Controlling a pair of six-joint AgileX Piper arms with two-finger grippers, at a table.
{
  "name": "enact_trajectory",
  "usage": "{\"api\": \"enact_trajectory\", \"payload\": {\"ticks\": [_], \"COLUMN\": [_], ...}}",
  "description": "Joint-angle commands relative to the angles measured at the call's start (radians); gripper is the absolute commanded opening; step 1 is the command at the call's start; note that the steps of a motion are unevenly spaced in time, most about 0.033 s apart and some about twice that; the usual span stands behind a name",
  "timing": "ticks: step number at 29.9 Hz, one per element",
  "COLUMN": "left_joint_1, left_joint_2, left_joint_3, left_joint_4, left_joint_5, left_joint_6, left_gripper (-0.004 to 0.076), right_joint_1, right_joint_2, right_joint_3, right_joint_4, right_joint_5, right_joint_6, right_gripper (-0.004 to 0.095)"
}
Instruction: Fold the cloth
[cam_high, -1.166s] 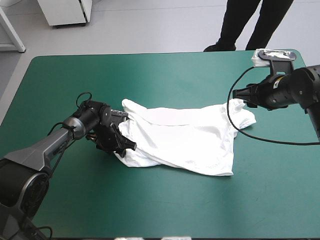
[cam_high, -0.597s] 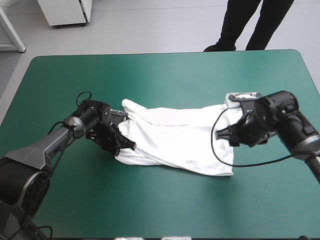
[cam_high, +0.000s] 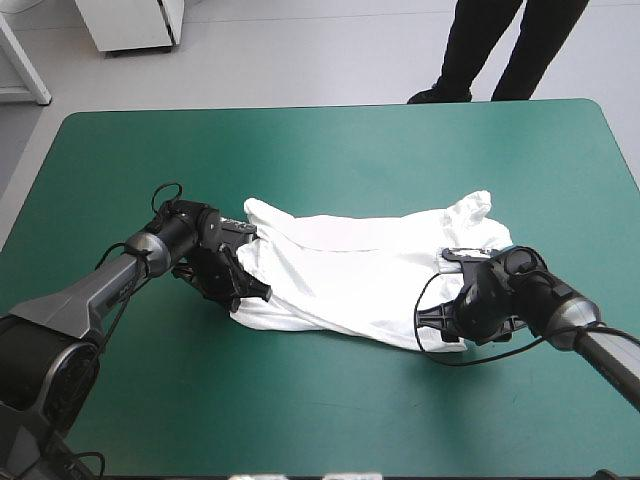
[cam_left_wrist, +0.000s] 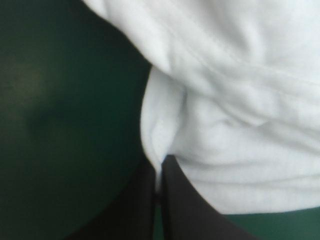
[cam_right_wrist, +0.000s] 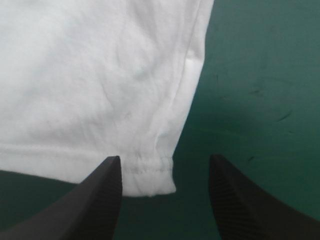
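1. Garment: white short-sleeved fabric T-shirt lies loosely spread mid-way across the teal-green worktop.
2. Left gripper stays clamped on the T-shirt's left near edge.
3. Right gripper has come down from the far right sleeve to the near right hem corner, fingers apart; a grasp looks imminent.

T-shirt: white cloth, matt, soft, creased all over, with a stitched hem along its edge. Cover: teal-green, matt and smooth, with a few faint dark scuffs beside the hem in the right wrist view. Right fingers: black, matt, finely ribbed on their faces, probably plastic or rubber; left fingers too blurred to read any texture.
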Motion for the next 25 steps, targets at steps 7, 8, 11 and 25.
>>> {"api": "enact_trajectory", "payload": {"ticks": [7,8,11,25], "left_joint_1": [-0.011,-0.011,-0.011,-0.007], "left_joint_2": [-0.003,-0.003,-0.003,-0.203], "left_joint_3": [0.000,0.000,0.000,0.000], "left_joint_4": [-0.084,-0.084,-0.084,0.061], "left_joint_5": [-0.053,-0.053,-0.053,0.036], "left_joint_6": [0.002,0.002,0.002,-0.002], "left_gripper": [-0.0010,-0.0010,-0.0010,-0.0010], "right_joint_1": [0.002,0.004,0.006,0.006], "right_joint_2": [0.099,0.107,0.112,-0.140], "right_joint_3": [0.023,0.023,0.023,-0.152], "right_joint_4": [0.041,0.041,0.042,-0.028], "right_joint_5": [-0.068,-0.068,-0.066,0.098], "right_joint_6": [0.002,0.002,-0.005,-0.037], "right_gripper": [0.0441,0.0384,0.0089,-0.0017]}}
